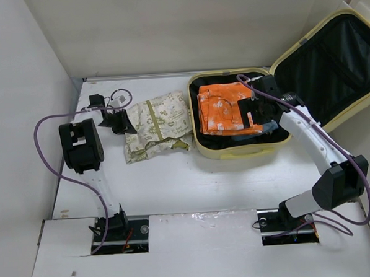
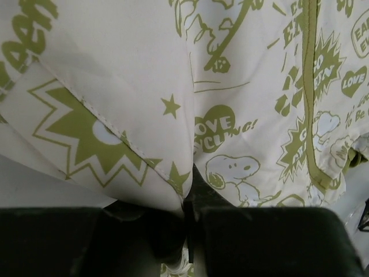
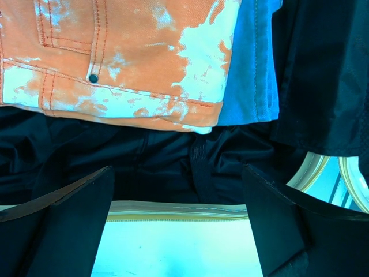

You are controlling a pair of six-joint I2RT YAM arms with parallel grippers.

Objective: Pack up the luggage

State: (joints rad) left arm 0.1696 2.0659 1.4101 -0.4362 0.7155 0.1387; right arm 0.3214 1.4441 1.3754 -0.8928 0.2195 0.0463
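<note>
- The left gripper (image 1: 123, 122) is at the far left of the white table (image 1: 206, 181), at the left edge of a cream cloth (image 1: 156, 124) printed with green cartoons.
- In the left wrist view its 2 fingers (image 2: 265, 242) are drawn almost together, and a fold of the cream cloth (image 2: 144, 86) is pinched in the narrow slit between them.
- The cream cloth lies crumpled on the table, just beside the luggage; I cannot tell whether they touch.
- The luggage (image 1: 235, 153) lies open at the far right of the table, its black-lined lid (image 1: 333, 62) tilted up to the right.
- In its base lies a folded orange-and-white garment (image 1: 224, 108), with a blue garment (image 3: 253, 57) beside it.
- The right gripper (image 3: 177, 170) hovers over the base near its front rim, jaws spread wide and holding nothing.
</note>
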